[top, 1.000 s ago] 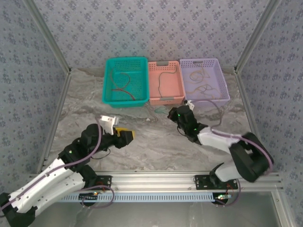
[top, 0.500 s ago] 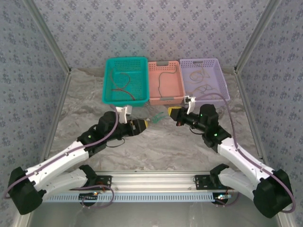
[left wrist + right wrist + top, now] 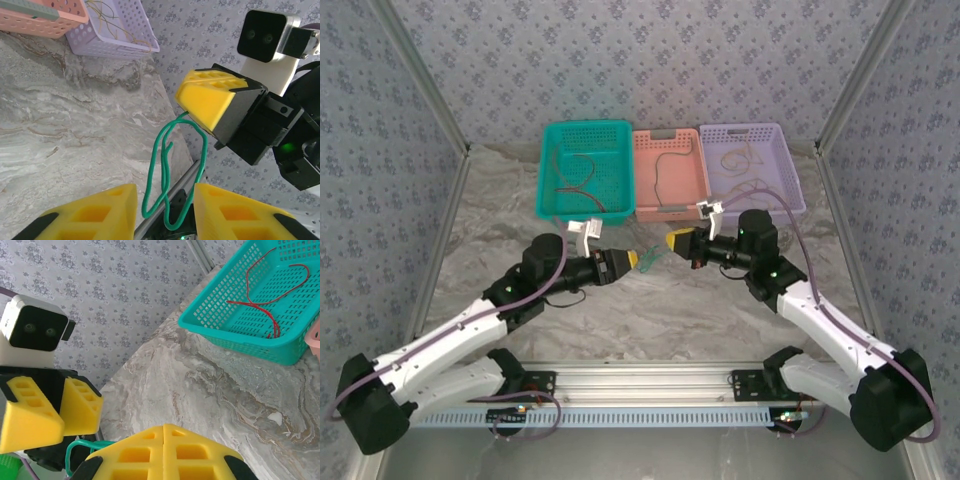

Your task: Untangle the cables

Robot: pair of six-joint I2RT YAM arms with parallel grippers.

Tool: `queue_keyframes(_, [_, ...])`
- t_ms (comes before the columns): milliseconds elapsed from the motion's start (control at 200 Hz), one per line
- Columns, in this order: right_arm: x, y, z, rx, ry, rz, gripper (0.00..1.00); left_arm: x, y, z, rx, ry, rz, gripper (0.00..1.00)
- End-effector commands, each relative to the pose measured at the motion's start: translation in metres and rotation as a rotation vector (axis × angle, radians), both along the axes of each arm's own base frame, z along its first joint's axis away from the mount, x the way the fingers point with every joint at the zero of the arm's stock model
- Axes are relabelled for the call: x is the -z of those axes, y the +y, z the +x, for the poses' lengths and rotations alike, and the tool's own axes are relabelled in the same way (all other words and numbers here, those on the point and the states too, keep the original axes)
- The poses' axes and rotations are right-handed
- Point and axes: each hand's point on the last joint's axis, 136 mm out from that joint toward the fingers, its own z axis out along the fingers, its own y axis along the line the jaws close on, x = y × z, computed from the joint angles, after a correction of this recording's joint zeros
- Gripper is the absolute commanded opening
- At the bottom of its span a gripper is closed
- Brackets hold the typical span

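**A:** What do we find at the grippers?

**B:** We start at the right gripper (image 3: 186, 100). Its blocky yellow fingers are pressed together, pinching one end of a thin green cable (image 3: 162, 150). The cable falls from that pinch in a few loose, glossy loops, strung between the two arms and, it seems, clear of the table. The left gripper (image 3: 164, 195) has its ribbed yellow fingers apart, one on each side of the lower loops. They sit around the loops and, as far as we can tell, do not touch them.

**A:** So which step are we in?

**B:** We judge it the moment before the second grasp: one end is held and the other arm is placed to take the loops. The next move calls for the left jaws to meet on a single strand. Then both arms should draw apart gently, since so limp a wire could slip or catch on its own loop.

**A:** And further out?

**B:** Beneath lies the table (image 3: 650, 310), hard-looking and veined grey like marble. At its far edge stand three perforated plastic baskets, side by side:
- a teal basket (image 3: 582, 217) holding red cables (image 3: 265, 295)
- a pink basket (image 3: 670, 212) holding a brown cable (image 3: 665, 170)
- a lilac basket (image 3: 740, 128) holding yellow cables (image 3: 112, 20)

We take those cables as already sorted.
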Motion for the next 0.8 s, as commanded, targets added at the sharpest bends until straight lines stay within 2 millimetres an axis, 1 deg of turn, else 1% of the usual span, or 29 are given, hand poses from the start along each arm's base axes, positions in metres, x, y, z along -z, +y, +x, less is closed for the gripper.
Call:
queue_keyframes(0, [-0.019,0.004,-0.002,-0.026,-0.035,0.019,0.0,-0.005,-0.004,0.001,0.021,-0.014,-0.029,0.32])
queue_keyframes(100, [-0.022,0.004,-0.003,-0.03,-0.037,0.023,0.0,0.003,-0.004,0.001,0.016,-0.005,-0.01,0.32])
queue_keyframes(205, [-0.024,0.004,-0.004,-0.033,-0.039,0.028,0.0,0.006,-0.005,0.0,0.024,0.001,-0.012,0.31])
queue_keyframes(455, [-0.025,0.006,-0.002,-0.034,-0.039,0.033,0.0,0.003,-0.009,-0.002,0.041,-0.005,-0.018,0.31])
queue_keyframes(645, [-0.025,0.012,-0.006,-0.052,-0.034,0.033,0.0,0.004,-0.011,0.001,0.031,-0.011,-0.024,0.3])
queue_keyframes(675, [-0.025,0.012,-0.006,-0.053,-0.035,0.032,0.0,0.004,-0.012,0.002,0.03,-0.014,-0.028,0.28])
queue_keyframes(715, [-0.023,0.012,-0.006,-0.047,-0.032,0.028,0.0,0.003,-0.012,0.004,0.025,-0.019,-0.031,0.22])
queue_keyframes(760, [-0.023,0.011,-0.005,-0.036,-0.03,0.025,0.0,0.003,-0.013,0.005,0.022,-0.022,-0.027,0.11])
queue_keyframes(795, [-0.022,0.01,-0.005,-0.029,-0.031,0.019,0.0,0.005,-0.012,0.007,0.013,-0.025,-0.008,0.0])
